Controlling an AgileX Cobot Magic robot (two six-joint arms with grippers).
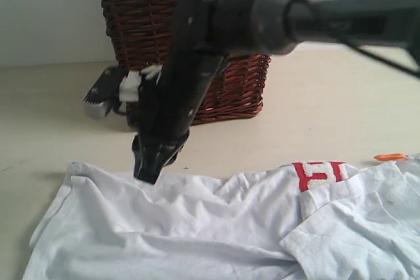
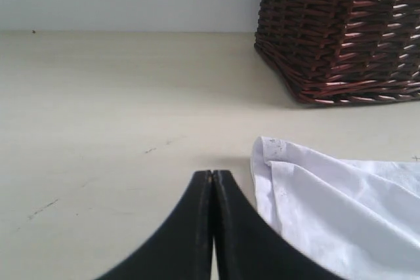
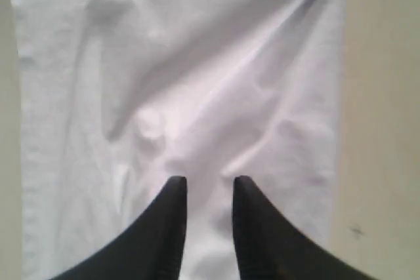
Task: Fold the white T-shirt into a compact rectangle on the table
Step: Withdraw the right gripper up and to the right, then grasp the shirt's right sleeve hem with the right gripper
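- Pale beige table (image 1: 341, 96) against a white wall in the exterior view. A brown wicker basket (image 1: 230, 90) stands at upper centre.
- The white T-shirt (image 1: 164, 221) lies spread and rumpled across the lower frame, with red lettering (image 1: 319, 175) toward the right and a separate orange object just behind it. Judged far from a compact rectangle.
- The right gripper (image 1: 147, 174) reaches across from upper right, its tip at the shirt's upper edge, left of centre.
- Left wrist view: the left gripper (image 2: 211, 181) is closed tight and empty, over bare table just beside a shirt corner at lower right.
- Right wrist view: the claw is parted with nothing between its tips, and wrinkled cloth lies directly beneath.
- Risk: closing on these ridges may catch the layers unevenly, so a lift would drag and skew the shirt.
- Risk: the arm hangs close before the basket, and a wide swing might knock it.
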